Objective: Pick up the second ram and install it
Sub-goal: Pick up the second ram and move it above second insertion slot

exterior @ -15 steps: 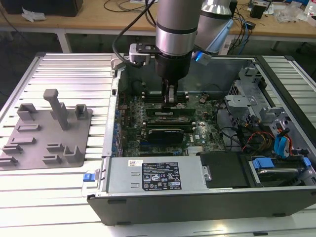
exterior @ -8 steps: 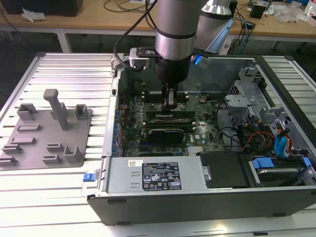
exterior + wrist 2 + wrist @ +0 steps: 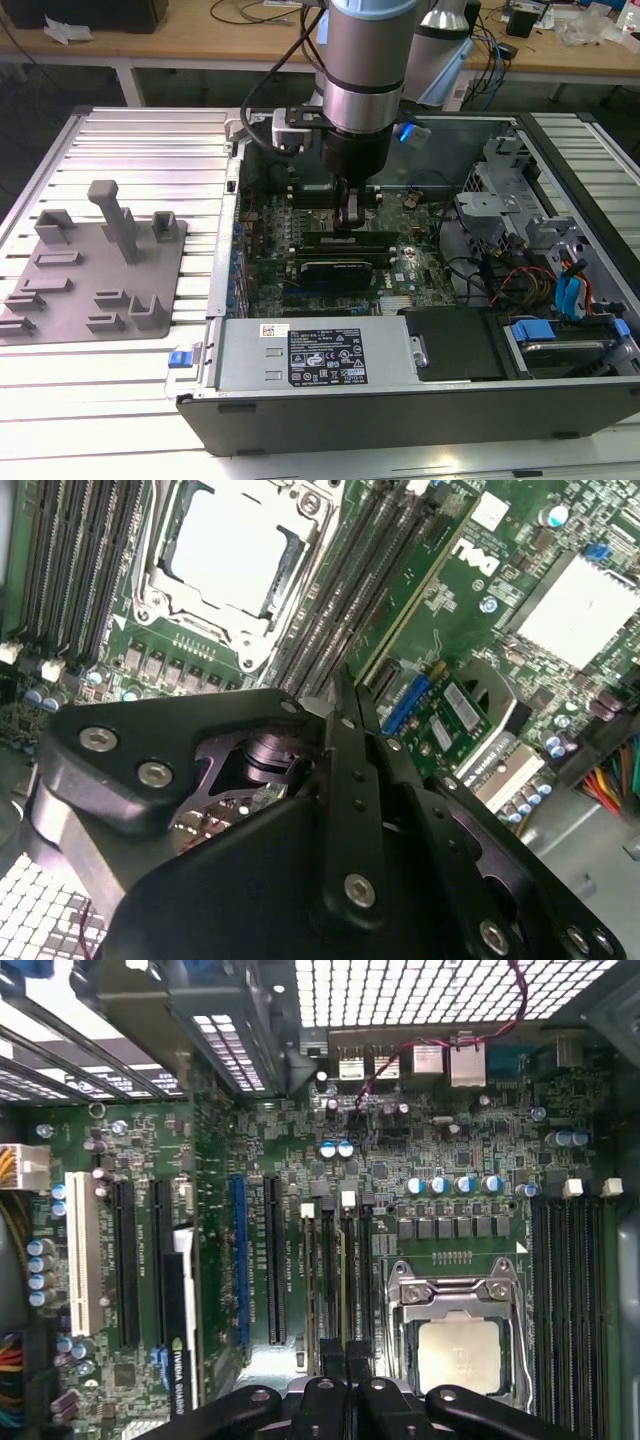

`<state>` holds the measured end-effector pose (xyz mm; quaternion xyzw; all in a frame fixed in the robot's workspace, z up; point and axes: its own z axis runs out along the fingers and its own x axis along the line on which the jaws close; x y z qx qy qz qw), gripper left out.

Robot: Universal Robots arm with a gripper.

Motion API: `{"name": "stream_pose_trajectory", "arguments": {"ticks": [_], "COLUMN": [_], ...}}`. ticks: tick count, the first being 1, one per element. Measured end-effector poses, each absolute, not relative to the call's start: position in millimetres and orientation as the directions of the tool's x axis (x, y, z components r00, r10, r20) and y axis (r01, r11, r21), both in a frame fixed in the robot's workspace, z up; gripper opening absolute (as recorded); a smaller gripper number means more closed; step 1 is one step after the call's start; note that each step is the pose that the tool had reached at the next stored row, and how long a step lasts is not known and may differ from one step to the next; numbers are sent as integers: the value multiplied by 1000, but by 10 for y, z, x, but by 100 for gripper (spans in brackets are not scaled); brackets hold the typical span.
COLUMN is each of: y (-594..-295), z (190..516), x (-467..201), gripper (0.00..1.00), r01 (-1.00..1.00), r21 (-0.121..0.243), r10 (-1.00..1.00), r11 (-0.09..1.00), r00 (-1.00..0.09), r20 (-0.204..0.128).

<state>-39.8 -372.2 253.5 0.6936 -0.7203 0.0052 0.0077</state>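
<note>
The open computer case [image 3: 400, 420] lies on the surface [image 3: 130, 140], its motherboard [image 3: 420, 1150] under the claw [image 3: 338, 680]. The claw's fingers are drawn together; I cannot tell whether they grip anything. The second ram [image 3: 420, 595] stands slotted just beyond the tips, beside the CPU socket [image 3: 455, 1330].

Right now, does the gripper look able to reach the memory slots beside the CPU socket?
Probably yes: the gripper hangs just over the memory slots beside the CPU socket, with the case open and nothing visible between them.
</note>
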Motion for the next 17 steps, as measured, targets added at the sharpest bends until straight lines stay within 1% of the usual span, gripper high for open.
{"name": "stream_pose_trajectory", "arguments": {"ticks": [8,10,17], "y": [-3687,-3687,-3687], "z": [2478,2531,2545], "x": [-458,-462,-462], "gripper": [9,9,9], "r01": [-999,-999,-999], "r21": [0,0,0], "r10": [-999,-999,-999], "r11": [38,38,38], "r00": [-38,-38,-38], "r20": [21,21,21]}}
